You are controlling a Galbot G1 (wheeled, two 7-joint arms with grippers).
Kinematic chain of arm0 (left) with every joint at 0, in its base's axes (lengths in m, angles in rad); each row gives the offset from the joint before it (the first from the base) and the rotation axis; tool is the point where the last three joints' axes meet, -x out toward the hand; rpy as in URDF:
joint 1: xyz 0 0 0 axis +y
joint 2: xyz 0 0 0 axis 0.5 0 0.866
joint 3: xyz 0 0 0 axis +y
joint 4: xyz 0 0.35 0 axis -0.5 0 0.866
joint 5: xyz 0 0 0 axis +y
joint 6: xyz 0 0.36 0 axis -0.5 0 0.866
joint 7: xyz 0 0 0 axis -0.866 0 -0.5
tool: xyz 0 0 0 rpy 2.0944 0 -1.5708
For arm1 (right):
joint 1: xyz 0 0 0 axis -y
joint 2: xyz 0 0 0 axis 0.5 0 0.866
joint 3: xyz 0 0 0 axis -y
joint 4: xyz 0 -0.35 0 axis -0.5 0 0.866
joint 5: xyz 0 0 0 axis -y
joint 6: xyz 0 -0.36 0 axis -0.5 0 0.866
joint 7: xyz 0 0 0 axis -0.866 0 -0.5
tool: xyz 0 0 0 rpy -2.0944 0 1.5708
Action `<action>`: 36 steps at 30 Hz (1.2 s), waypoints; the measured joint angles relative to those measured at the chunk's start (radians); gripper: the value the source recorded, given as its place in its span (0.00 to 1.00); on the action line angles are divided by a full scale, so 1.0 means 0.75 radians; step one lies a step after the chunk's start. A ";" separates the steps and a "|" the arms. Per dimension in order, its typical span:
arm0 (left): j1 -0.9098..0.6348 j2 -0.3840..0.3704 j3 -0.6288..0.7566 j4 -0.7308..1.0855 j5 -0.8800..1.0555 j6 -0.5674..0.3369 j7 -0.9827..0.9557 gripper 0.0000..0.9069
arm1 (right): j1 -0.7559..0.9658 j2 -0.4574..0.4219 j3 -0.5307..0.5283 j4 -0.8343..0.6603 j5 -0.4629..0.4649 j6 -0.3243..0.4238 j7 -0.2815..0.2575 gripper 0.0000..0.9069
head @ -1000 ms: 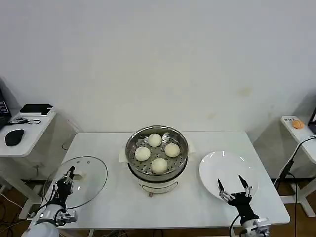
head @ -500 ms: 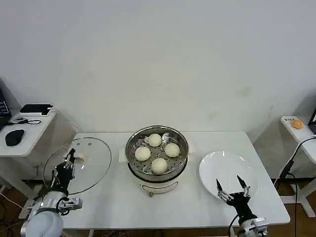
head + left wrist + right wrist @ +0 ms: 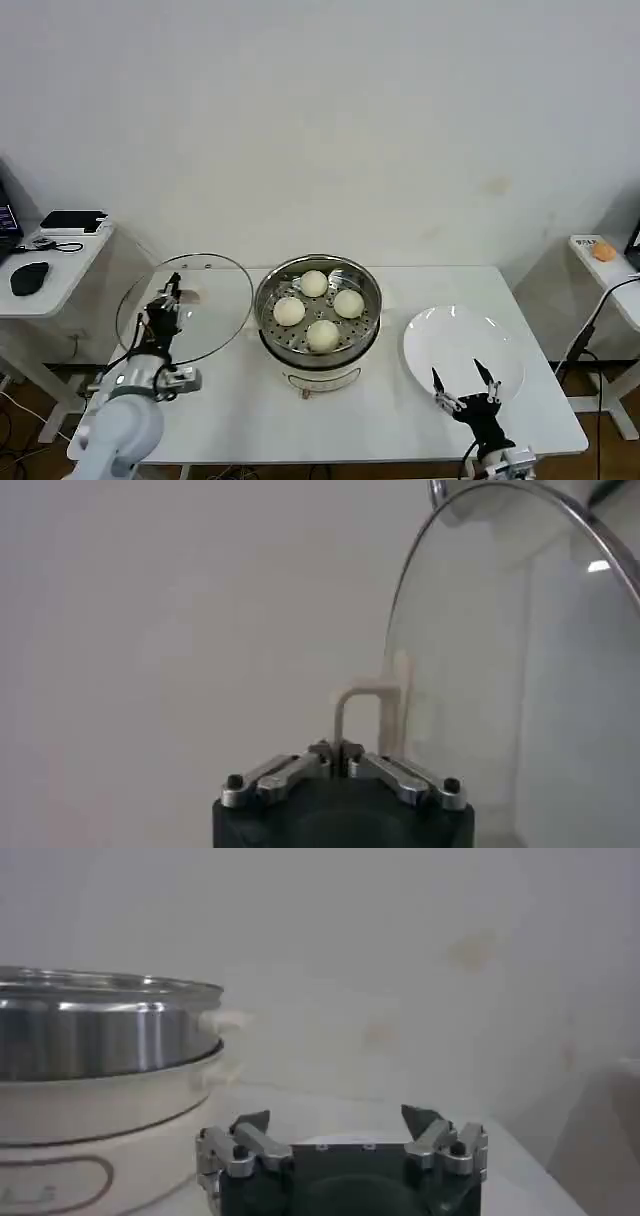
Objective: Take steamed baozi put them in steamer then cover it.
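Note:
Several cream-white steamed baozi [image 3: 322, 334] lie on the perforated tray inside the shiny steamer [image 3: 318, 300] at the table's middle. My left gripper [image 3: 172, 294] is shut on the white bar handle [image 3: 362, 715] of the cover [image 3: 205, 303], a clear glass lid with a metal rim. The lid hangs tilted in the air just left of the steamer, its edge near the pot's rim. My right gripper [image 3: 463, 386] stands open with nothing between its fingers, low at the table's front right, over the near edge of the white plate [image 3: 440, 340]. The steamer's steel wall [image 3: 100, 1038] shows in the right wrist view.
A side table [image 3: 60, 265] with a mouse and a phone stands at the far left. Another small table [image 3: 610, 270] and a hanging cable are at the right edge. Bare tabletop [image 3: 230, 400] lies in front of the steamer.
My left gripper has lifted the cover off the table's left end and carried it up and to the right, toward the steamer. The right gripper has barely moved.

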 measured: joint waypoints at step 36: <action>-0.377 -0.422 0.426 0.166 0.451 0.123 0.310 0.00 | -0.006 0.043 -0.047 -0.009 -0.127 -0.009 0.001 1.00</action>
